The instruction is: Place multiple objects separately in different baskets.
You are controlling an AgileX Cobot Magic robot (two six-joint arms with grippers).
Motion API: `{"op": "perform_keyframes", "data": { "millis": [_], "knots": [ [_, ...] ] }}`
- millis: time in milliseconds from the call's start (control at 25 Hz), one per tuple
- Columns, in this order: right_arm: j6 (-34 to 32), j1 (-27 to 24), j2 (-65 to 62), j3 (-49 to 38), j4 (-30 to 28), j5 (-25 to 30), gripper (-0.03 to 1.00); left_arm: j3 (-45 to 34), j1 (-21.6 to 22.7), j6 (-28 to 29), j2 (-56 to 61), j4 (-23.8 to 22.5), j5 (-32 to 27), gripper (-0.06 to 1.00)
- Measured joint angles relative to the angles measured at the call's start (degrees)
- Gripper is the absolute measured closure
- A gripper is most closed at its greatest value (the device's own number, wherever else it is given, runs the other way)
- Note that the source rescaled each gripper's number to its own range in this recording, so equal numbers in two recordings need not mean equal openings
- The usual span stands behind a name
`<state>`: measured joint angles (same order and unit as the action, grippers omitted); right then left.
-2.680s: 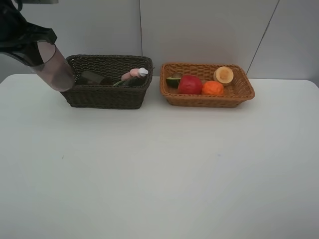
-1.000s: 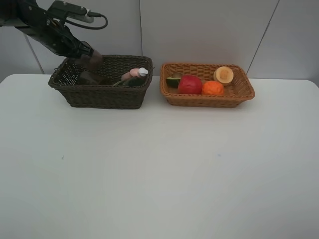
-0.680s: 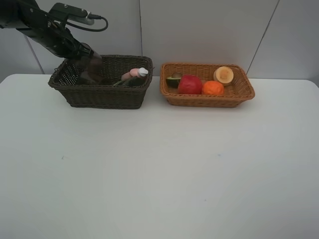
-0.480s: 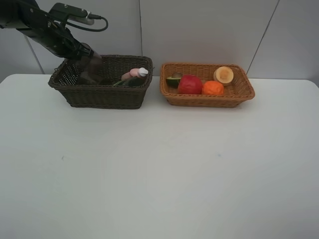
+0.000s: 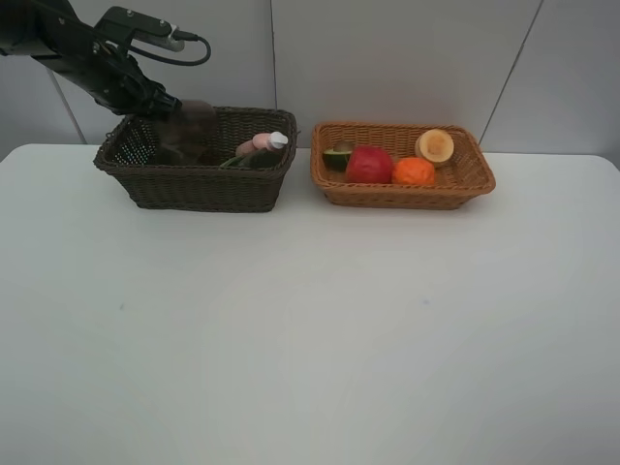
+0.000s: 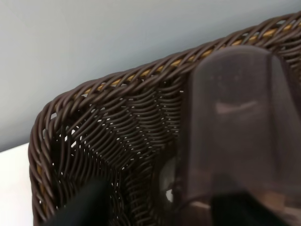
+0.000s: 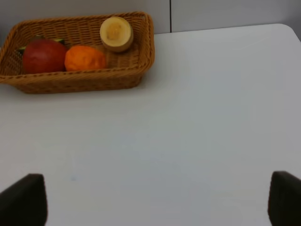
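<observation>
A translucent brownish cup leans, blurred, inside the dark brown basket at its back left. My left gripper hovers over that corner. In the left wrist view the cup stands just past my left gripper, whose jaws are only partly open. A pink spray bottle lies in the same basket. The light basket holds the apple, orange, cut fruit and avocado. My right gripper is open over bare table.
Both baskets stand side by side at the back of the white table, close to the wall. The right wrist view shows the light basket ahead, with the apple and orange in it.
My left gripper carried the cup over the dark basket, then opened. The cup has dropped away from the fingers and tipped to the right inside the basket. The right arm is still.
</observation>
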<state>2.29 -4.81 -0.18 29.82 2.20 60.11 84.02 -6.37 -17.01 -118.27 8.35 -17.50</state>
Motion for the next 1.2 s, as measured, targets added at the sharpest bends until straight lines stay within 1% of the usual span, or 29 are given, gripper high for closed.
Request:
{"op": "perform_keyframes", "data": {
  "millis": [40,120,360,600,960,1080,1200],
  "knots": [
    [0.0,0.0,0.0,0.0,0.0,0.0,-0.02,0.0,0.0,-0.1,0.0,0.0,0.0,0.19],
    [0.0,0.0,0.0,0.0,0.0,0.0,-0.02,0.0,0.0,-0.1,0.0,0.0,-0.3,0.12],
    [0.0,0.0,0.0,0.0,0.0,0.0,-0.02,0.0,0.0,-0.1,0.1,0.0,-2.1,0.02],
    [0.0,0.0,0.0,0.0,0.0,0.0,-0.02,0.0,0.0,-0.3,1.6,0.1,-3.3,0.00],
    [0.0,0.0,0.0,0.0,0.0,0.0,-0.02,0.0,-0.6,0.1,4.2,0.5,-9.2,0.00],
    [0.0,0.0,0.0,0.0,0.0,0.0,-0.02,0.0,-1.1,0.9,5.3,0.5,-12.4,-0.04],
    [0.0,0.0,0.0,0.0,0.0,0.0,-0.02,0.0,-1.7,1.9,6.9,0.6,-15.0,-0.05]
  ]
}}
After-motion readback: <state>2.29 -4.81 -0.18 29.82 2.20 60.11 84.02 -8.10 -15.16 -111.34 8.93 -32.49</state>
